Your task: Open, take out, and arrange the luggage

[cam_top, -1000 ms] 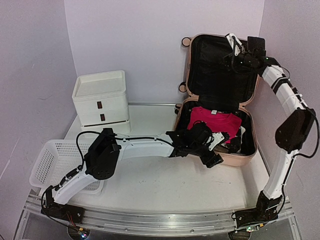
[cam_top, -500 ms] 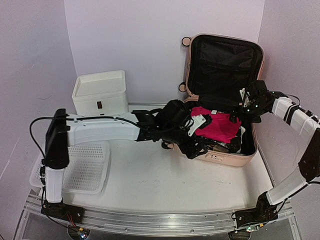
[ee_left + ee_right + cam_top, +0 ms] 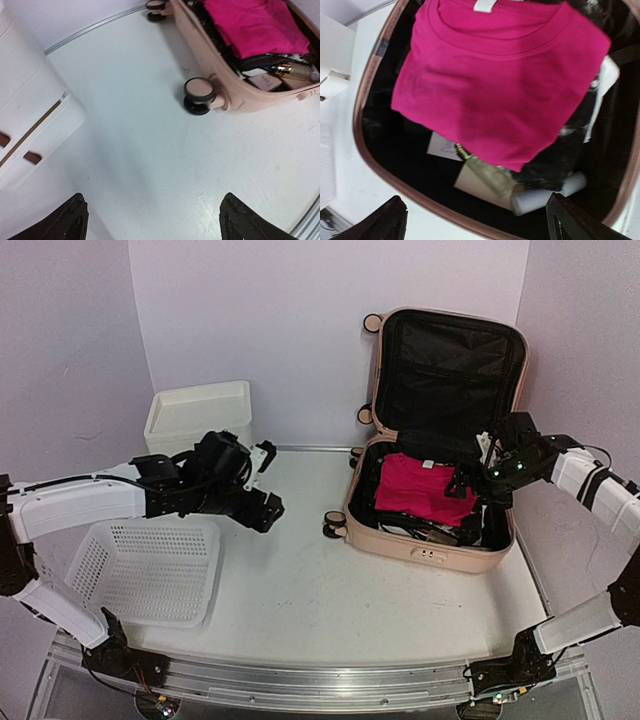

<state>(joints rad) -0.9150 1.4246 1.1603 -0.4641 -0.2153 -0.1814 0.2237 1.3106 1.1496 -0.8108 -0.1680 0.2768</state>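
The pale pink luggage (image 3: 400, 540) lies open at the right, with its black-lined lid (image 3: 445, 370) upright against the back wall. A folded magenta shirt (image 3: 420, 488) tops the contents. My right gripper (image 3: 472, 468) hovers open over the shirt (image 3: 500, 85) with nothing between its fingers. In the right wrist view, a beige box (image 3: 490, 182) and a white tube (image 3: 550, 195) show below the shirt inside the rim (image 3: 375, 150). My left gripper (image 3: 268, 480) hangs open and empty above the table, well left of the luggage (image 3: 235, 85). In its wrist view the left gripper (image 3: 155, 220) frames bare tabletop.
A white drawer unit (image 3: 200, 415) stands at the back left, close to my left arm. A white perforated basket (image 3: 150, 565) sits at the front left. One luggage caster wheel (image 3: 199, 92) juts out toward the table's middle.
My left arm has swung away from the luggage's front edge to the left, near the drawer unit, its jaws spreading a little. My right gripper came down from the lid to above the shirt.
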